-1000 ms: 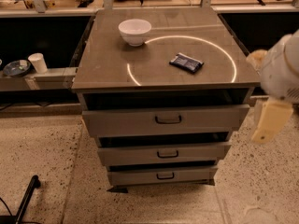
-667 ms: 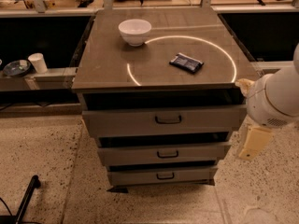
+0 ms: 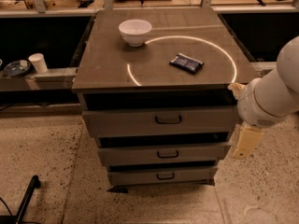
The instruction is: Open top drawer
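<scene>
The top drawer (image 3: 161, 121) is the widest grey drawer of three in the cabinet, with a small dark loop handle (image 3: 168, 120) at its centre. Its front stands slightly forward of the cabinet top, with a dark gap above it. My gripper (image 3: 244, 143) hangs at the end of my white arm (image 3: 275, 94), just off the cabinet's right side. It is level with the top drawer, and to the right of the handle, apart from it. It holds nothing that I can see.
Two narrower drawers, the middle one (image 3: 163, 154) and the bottom one (image 3: 161, 175), sit below. On the cabinet top are a white bowl (image 3: 135, 31) and a dark packet (image 3: 186, 63). A paper cup (image 3: 38, 63) and a dish (image 3: 16, 68) stand on a low shelf at left. A black pole (image 3: 27, 197) lies at bottom left.
My arm and gripper have moved left, closer to the cabinet's right side. The drawers, bowl and packet have not moved.
</scene>
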